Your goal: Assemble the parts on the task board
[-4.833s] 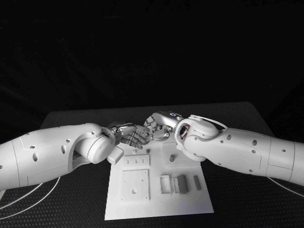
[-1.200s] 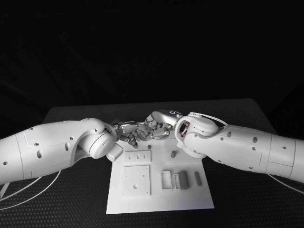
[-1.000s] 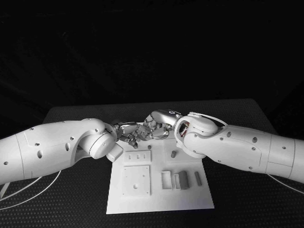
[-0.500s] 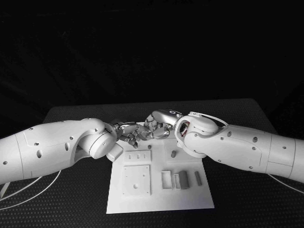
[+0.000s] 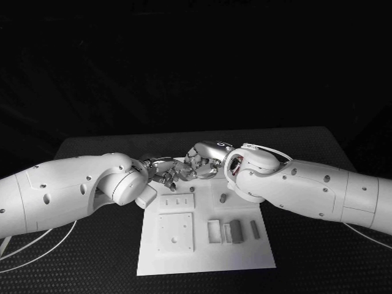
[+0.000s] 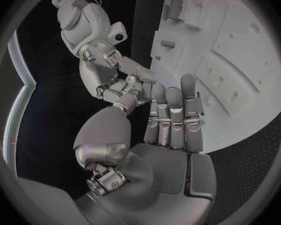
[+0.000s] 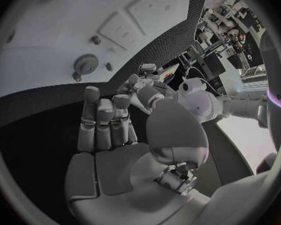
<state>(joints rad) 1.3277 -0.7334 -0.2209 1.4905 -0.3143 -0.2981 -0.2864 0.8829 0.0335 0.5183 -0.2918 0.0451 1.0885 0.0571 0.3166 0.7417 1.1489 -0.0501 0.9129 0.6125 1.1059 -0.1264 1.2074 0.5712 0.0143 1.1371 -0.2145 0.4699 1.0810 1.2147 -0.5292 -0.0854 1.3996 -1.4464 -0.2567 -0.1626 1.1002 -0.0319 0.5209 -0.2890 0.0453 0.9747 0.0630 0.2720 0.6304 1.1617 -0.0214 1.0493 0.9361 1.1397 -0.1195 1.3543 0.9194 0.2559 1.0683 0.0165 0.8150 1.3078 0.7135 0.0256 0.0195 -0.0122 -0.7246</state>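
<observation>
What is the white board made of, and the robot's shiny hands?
The task board looks like matte white plastic: flat and even, with no glare. The left hand and right hand look like brushed metal, silvery with soft highlights, though coated plastic is possible.

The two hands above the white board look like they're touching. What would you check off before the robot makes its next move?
1. Hands meet fingertip to fingertip over the far edge of the task board: ok, left hand and right hand touch there.
2. A part is pinched between them: cannot tell, the fingertips hide it.
3. Board lies flat on the table: ok.
4. Row of grey parts on the near half lies apart from both hands: ok.
5. Round toothed piece on the board lies apart from the fingers: ok.
</observation>
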